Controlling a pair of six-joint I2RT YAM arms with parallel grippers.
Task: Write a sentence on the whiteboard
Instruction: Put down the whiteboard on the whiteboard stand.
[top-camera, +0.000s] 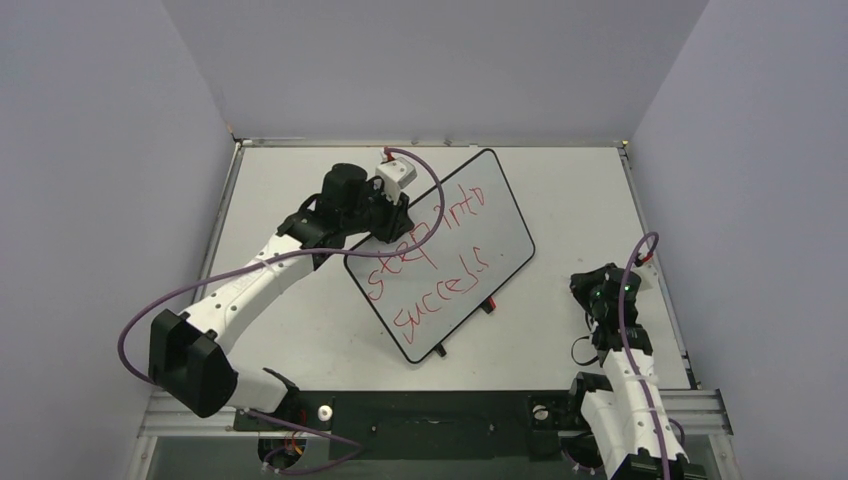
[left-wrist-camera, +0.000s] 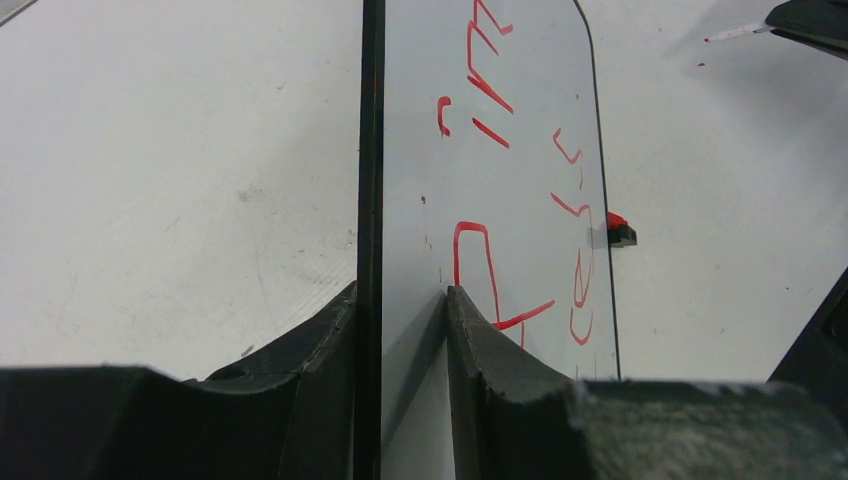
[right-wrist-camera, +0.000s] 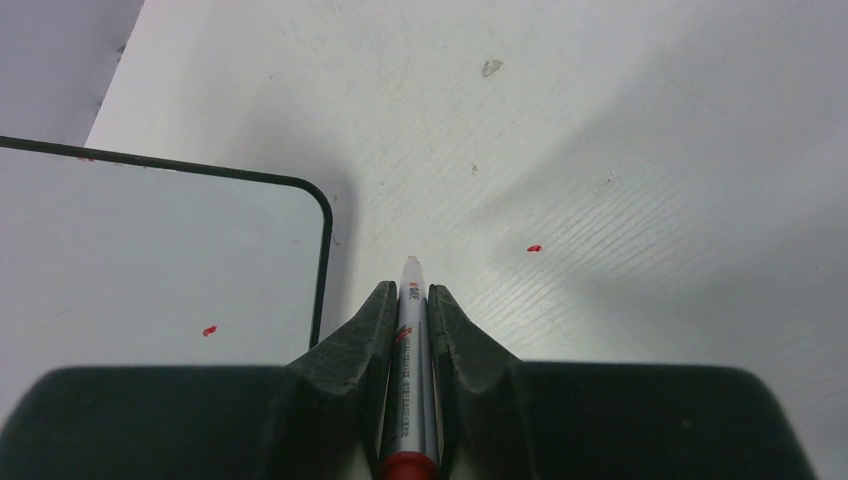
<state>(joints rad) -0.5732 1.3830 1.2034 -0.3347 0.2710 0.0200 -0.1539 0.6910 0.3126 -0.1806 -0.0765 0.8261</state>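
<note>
**Top view.** The whiteboard (top-camera: 505, 240) sits at centre frame on the table (top-camera: 590, 195), with its long axis running from lower left to upper right. The sentence (top-camera: 430, 255), in two red lines, follows that axis and rises toward the upper right. The left gripper (top-camera: 388, 226) is closed on the board's upper-left long edge. The right gripper (top-camera: 603, 292), at the right and well apart from the board, clamps a marker (right-wrist-camera: 410, 370).

**Right wrist view.** The marker's tip points toward the top of the frame.

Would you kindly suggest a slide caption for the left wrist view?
Left tool clamped on the whiteboard edge, red sentence across its face, a marker tip at top right.
</note>
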